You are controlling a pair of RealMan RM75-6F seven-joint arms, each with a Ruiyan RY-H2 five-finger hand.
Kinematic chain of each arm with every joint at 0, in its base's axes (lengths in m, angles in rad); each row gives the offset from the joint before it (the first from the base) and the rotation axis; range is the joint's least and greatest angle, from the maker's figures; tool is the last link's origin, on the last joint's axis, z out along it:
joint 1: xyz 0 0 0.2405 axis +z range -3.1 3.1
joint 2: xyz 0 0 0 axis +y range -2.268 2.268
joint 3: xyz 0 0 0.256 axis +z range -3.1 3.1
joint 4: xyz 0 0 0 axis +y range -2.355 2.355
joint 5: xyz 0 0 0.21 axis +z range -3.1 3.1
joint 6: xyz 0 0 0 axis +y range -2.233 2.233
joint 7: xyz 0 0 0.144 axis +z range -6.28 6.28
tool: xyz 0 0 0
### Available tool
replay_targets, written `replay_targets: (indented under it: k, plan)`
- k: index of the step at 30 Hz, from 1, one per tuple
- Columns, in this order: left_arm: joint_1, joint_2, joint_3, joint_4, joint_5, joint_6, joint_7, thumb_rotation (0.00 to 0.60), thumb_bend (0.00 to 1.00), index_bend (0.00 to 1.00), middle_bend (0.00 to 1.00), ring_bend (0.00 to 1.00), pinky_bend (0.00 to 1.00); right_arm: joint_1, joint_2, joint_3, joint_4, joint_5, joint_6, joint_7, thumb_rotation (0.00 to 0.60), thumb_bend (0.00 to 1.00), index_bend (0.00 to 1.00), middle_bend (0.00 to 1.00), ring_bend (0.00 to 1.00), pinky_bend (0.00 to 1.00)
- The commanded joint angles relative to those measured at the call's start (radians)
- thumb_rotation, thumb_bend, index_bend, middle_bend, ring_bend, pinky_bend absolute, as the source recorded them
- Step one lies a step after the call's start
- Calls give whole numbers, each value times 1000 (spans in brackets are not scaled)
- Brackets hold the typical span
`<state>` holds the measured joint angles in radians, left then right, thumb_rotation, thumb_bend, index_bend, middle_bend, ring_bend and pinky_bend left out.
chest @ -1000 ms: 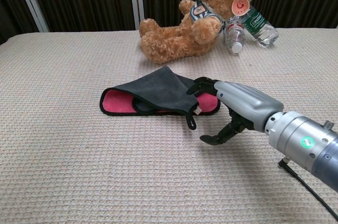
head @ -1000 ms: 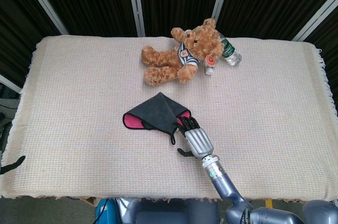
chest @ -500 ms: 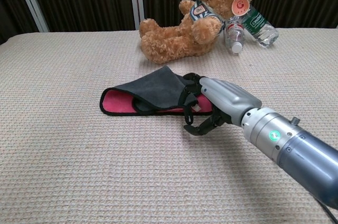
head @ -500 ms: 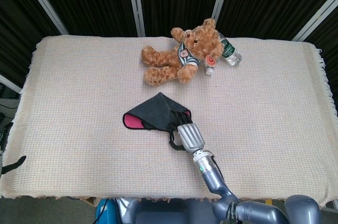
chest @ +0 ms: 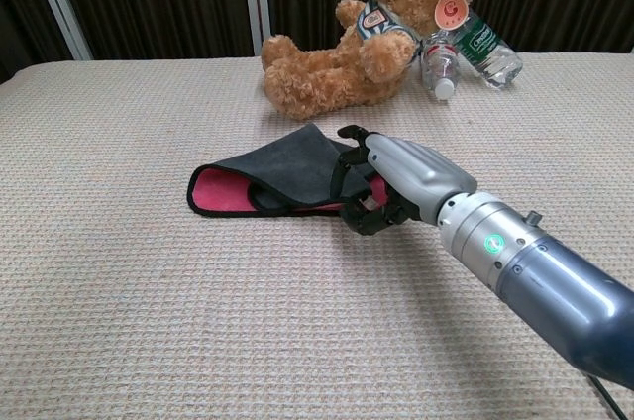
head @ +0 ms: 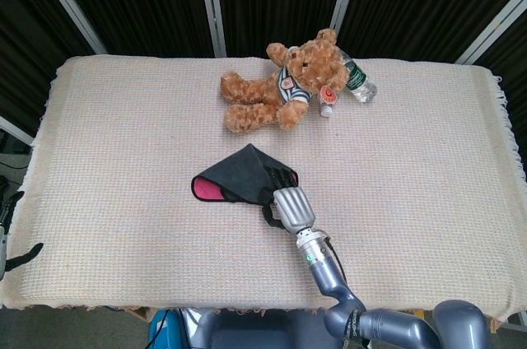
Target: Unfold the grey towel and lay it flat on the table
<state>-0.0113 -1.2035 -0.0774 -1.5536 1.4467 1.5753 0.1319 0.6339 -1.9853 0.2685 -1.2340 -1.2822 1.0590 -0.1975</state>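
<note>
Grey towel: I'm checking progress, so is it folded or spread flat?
Folded. The grey towel lies doubled over, its pink inner side showing at the left edge, with the right hand at its right corner.

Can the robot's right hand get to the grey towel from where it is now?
Yes, it looks so. The right hand is already at the near right edge of the grey towel, fingers curled onto the cloth. Nothing lies between them; the teddy bear and bottles sit further back.
</note>
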Motion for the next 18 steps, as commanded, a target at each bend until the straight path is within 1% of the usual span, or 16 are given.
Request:
replay_targets:
  k: [1, 7, 13, 18]
  plan:
    - [0, 0, 0, 1, 0, 1, -1, 600, 0, 127, 21, 0, 0, 1, 1, -2, 0, 2, 2, -1, 600, 486, 520, 42, 0, 0]
    - [0, -1, 3, 2, 3, 1, -1, 600, 0, 128, 22, 0, 0, -2, 7, -8, -8, 3, 13, 2, 600, 494, 582, 67, 0, 0]
    - [1, -4, 6, 1, 7, 1, 4, 600, 0, 130, 21, 0, 0, -9, 21, -17, -20, -7, 34, 4, 600, 494, 609, 77, 0, 0]
    - [-1, -6, 9, 0, 13, 1, 8, 600, 0, 132, 22, 0, 0, -17, 54, -17, -62, -19, 55, 3, 600, 495, 611, 77, 0, 0]
